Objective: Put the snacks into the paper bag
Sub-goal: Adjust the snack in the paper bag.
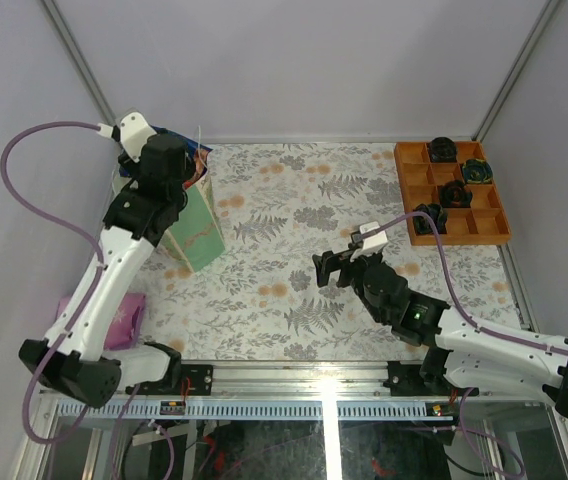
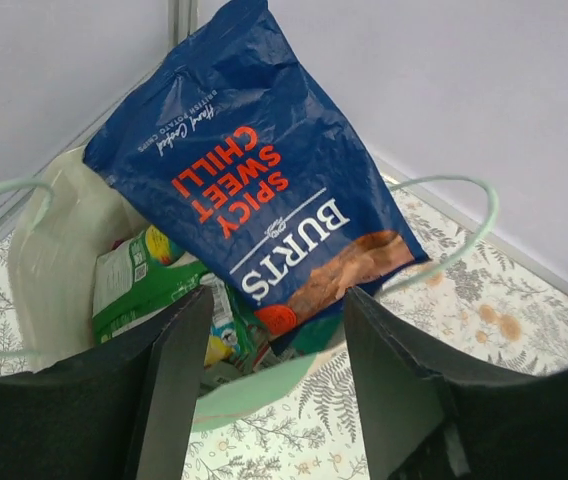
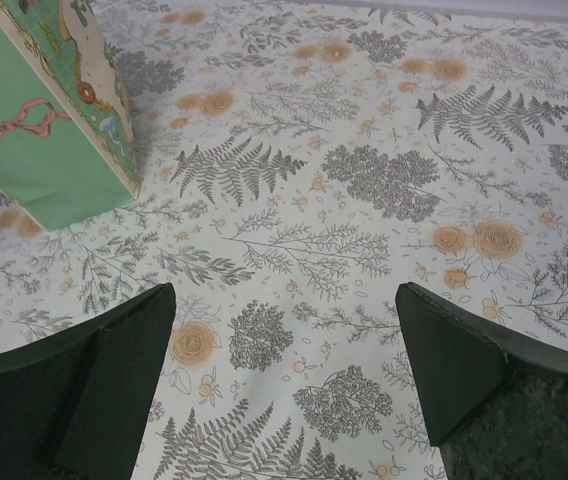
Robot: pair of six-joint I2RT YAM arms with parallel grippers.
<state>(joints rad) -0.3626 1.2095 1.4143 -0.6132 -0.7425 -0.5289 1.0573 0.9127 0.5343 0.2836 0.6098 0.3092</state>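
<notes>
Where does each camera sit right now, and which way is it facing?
Top external: high behind the bases, looking down on the table; left arm and right arm show.
Left wrist: above the paper bag, looking into it at the BURTS crisp bag; left claw frames the view.
Right wrist: low over the table, looking down; right claw shows.
Shared: both wrist views catch the paper bag.

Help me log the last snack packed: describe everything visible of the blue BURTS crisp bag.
The blue BURTS crisp bag is a glossy, crinkled foil-looking packet, dark blue with red SPICY SWEET CHILLI lettering, white BURTS branding and a crisp picture. It looks sealed. It lies tilted in the mouth of the paper bag, one end among other packets inside, the other jutting past the rim. The left gripper flanks the inner end; contact is unclear.
</notes>
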